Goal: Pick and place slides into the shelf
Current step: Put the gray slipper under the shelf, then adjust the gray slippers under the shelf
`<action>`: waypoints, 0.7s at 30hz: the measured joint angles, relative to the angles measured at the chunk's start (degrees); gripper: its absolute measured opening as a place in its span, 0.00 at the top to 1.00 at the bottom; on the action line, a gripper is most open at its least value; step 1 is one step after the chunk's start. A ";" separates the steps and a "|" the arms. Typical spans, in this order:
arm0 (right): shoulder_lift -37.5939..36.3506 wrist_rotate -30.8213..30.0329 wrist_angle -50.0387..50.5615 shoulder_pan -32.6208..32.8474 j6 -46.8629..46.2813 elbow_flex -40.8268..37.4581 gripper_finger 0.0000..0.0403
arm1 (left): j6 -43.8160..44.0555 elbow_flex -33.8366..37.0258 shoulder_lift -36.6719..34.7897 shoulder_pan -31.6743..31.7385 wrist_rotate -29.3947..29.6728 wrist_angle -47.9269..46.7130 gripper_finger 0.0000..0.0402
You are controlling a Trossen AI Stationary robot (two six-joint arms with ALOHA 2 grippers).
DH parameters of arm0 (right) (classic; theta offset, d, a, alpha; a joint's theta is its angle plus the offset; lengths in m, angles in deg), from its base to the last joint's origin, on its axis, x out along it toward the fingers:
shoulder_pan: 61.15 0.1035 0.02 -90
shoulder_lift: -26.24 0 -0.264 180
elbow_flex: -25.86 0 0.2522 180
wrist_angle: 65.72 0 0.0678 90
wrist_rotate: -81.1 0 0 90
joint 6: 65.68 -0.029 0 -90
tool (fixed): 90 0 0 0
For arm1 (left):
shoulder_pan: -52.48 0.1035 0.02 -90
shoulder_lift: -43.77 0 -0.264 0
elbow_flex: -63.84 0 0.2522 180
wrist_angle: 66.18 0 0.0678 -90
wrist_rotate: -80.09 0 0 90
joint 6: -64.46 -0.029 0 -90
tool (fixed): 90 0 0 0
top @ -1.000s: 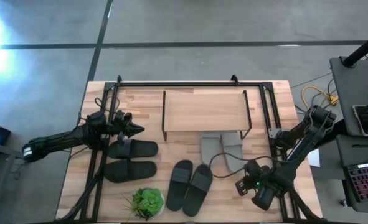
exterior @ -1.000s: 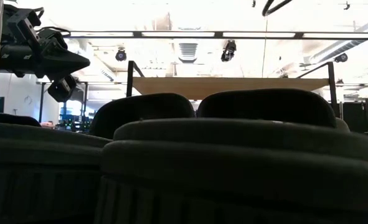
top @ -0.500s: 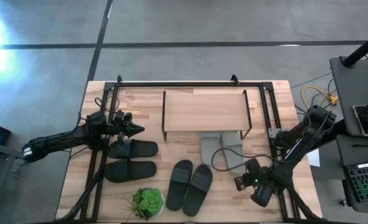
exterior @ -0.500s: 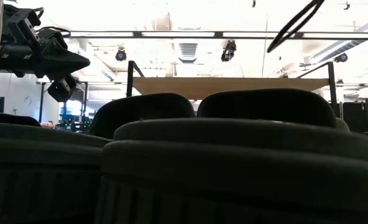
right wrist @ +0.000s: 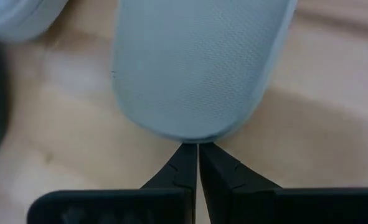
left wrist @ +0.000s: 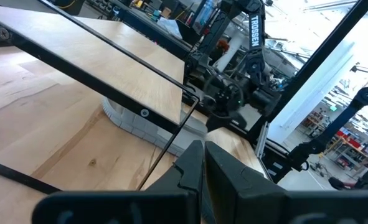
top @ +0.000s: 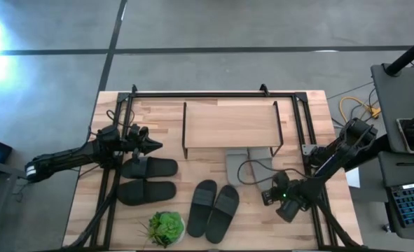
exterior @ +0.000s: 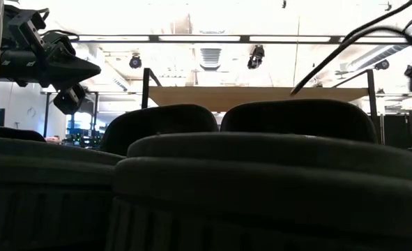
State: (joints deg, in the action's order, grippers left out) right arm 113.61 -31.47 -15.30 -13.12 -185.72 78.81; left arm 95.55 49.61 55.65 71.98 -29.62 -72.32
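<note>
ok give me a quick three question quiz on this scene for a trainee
1. True or false: the right gripper is shut, its tips at the heel of a light grey slide.
2. Which pair lies nearest the plant? A black B charcoal C light grey
3. Fill in: the light grey pair lies partly under the ___.

Key: 1 true; 2 B; 3 shelf

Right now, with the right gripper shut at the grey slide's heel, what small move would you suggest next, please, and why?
Probably push forward: the shut right gripper meets the heel of the light grey slide, which lies only partly under the shelf.
</note>
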 joint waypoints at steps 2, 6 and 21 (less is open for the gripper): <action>0.00 0.00 -0.11 -1.68 1.10 -0.58 0.98 | 0.00 0.02 0.00 -0.02 0.01 0.00 1.00; 0.00 -0.21 -0.09 -4.69 5.12 -0.50 0.98 | 0.00 0.01 0.00 0.00 0.00 0.00 1.00; -0.24 -0.67 -0.06 -6.17 17.37 4.06 0.98 | 0.00 0.01 0.04 0.00 0.01 0.00 1.00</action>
State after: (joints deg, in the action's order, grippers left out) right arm 113.37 -32.14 -15.36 -19.29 -168.35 82.87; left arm 95.55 49.62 55.69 71.98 -29.61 -72.32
